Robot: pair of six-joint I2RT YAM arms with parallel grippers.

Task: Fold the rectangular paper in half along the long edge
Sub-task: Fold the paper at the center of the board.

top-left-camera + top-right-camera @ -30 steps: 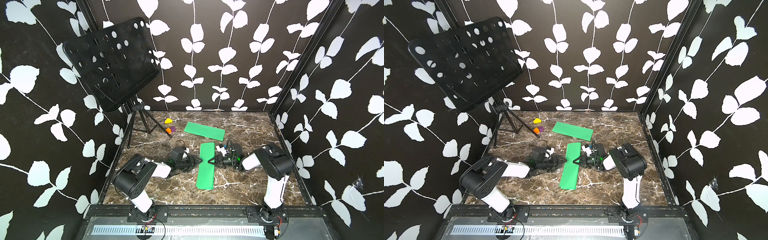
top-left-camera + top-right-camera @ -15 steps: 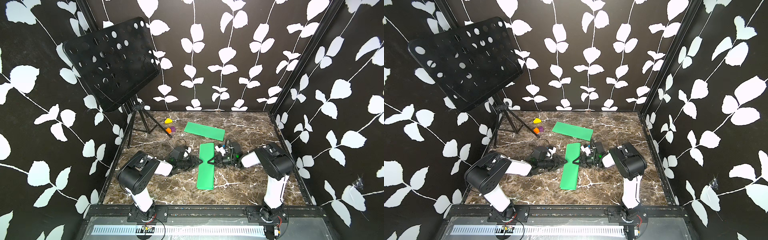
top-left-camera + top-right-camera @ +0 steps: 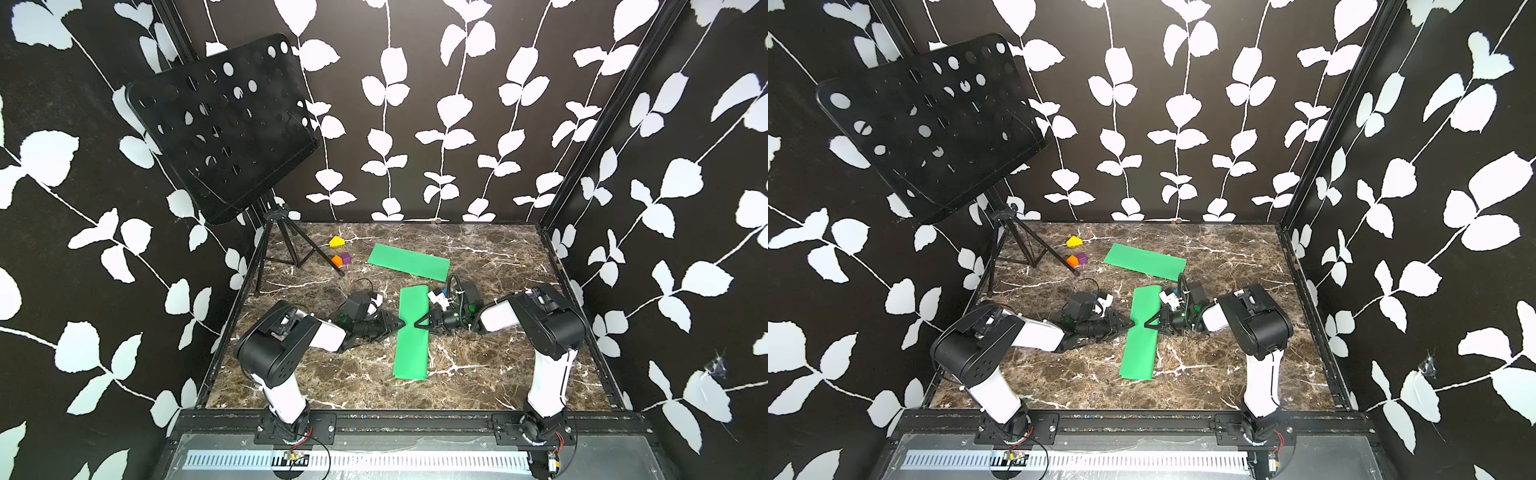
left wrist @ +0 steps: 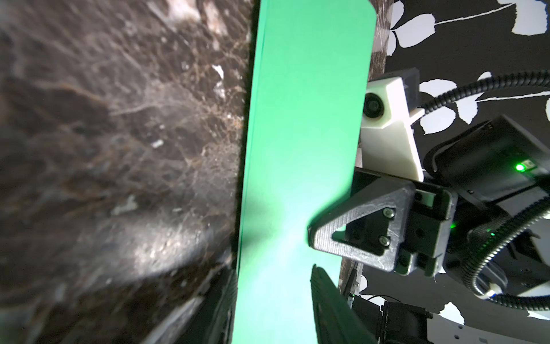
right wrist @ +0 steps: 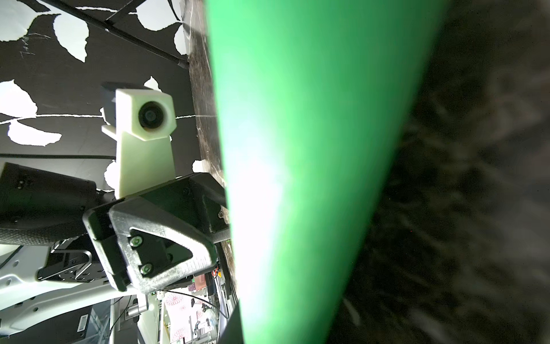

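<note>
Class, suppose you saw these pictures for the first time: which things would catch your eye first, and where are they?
A bright green paper strip lies mid-way across the dark marble table, with the left tool and right tool nosing in at it from opposite sides. A second green sheet lies flat behind it. A big black perforated music stand looms over the table's back-left corner.

Two green papers (image 3: 411, 332), three small coloured blocks (image 3: 337, 241), one black music stand (image 3: 220, 124), two robot arms (image 3: 286, 336)
</note>
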